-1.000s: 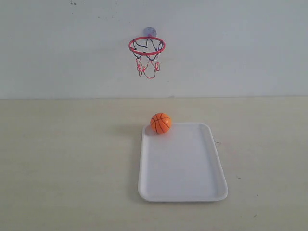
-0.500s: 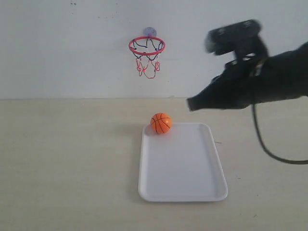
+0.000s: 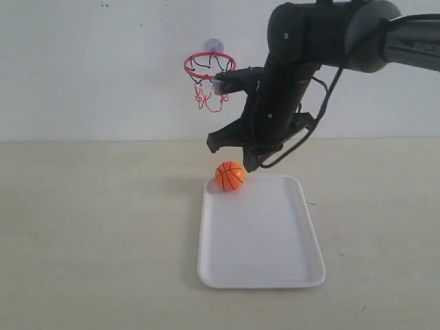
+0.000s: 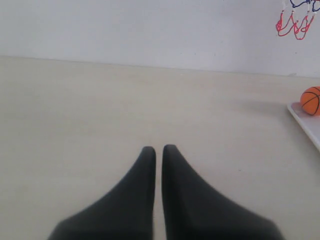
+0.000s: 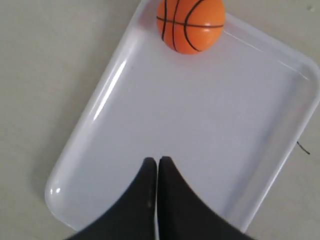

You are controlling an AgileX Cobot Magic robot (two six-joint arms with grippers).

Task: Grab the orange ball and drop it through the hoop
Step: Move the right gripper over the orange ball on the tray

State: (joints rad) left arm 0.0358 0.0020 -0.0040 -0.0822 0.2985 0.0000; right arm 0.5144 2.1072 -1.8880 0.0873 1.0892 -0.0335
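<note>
The orange ball [image 3: 229, 176] is sitting in the far left corner of the white tray [image 3: 261, 261], which is lying on the counter [image 3: 96, 227]. The hoop [image 3: 210, 65] is hanging on the wall [image 3: 82, 69] above it, slightly to the left. The right arm [image 3: 295, 62] is reaching in from the right and hanging over the tray's far edge, just beside the ball. Its wrist view is showing the right pincer [image 5: 157, 161] closed, fingers pressed together and gripping nothing, pointing at bare tray with the ball further ahead. The left pincer [image 4: 158, 149] is also closed and empty, hovering over the counter well to the left of the ball.

The step in hand is looking like the approach to the grasp. To do it well, the right pincer should be opening wider than the ball before descending, and centring so that one finger passes on each side. A closed tip nudging a round ball is likely to send it rolling.

Compared with half a second earlier, the right arm has swung in from the right side of the scene, well apart from the ball, to its place over the tray. The ball, tray and hoop are lying where they were.
</note>
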